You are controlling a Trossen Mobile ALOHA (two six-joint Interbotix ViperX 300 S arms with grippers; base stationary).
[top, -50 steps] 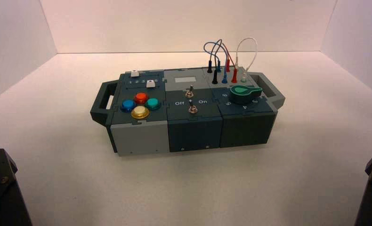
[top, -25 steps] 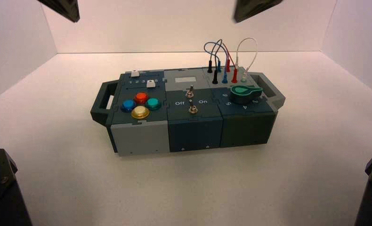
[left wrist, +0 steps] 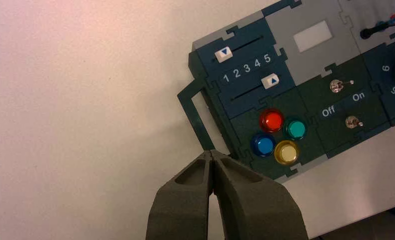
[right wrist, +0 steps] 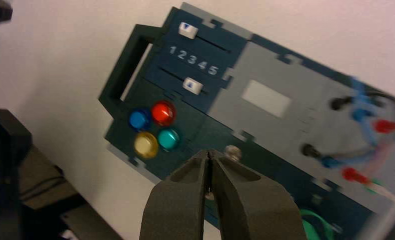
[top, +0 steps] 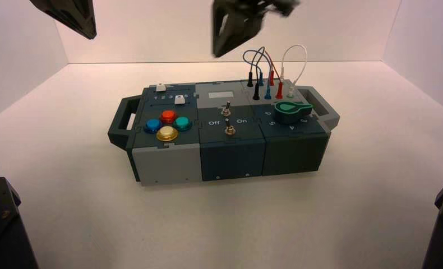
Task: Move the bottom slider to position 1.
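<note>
1. Both claws are up over the scene, fingers together, holding nothing: left claw (left wrist: 211,153) near the box's left handle (left wrist: 197,120), right claw (right wrist: 209,153) above the box's middle.
2. Here's the target: the bottom slider (left wrist: 270,81), white, on the box's left panel, near side of the numerals, level with 4. It needs to go left to position 1 (left wrist: 226,78).
3. The danger? Picking its twin, the top slider (left wrist: 224,54), on the far side of the same row.
4. A closed claw coming down off-line could skate over the small cap; too low, and it scrapes the panel or clips the red button (left wrist: 272,120).
5. Push askew and the cap may bind; stop early and it settles at 2. Two claws converging could also knock together.
6. Its blue arrow points far, at the numerals; its long axis runs left to right, along the slot.
</note>
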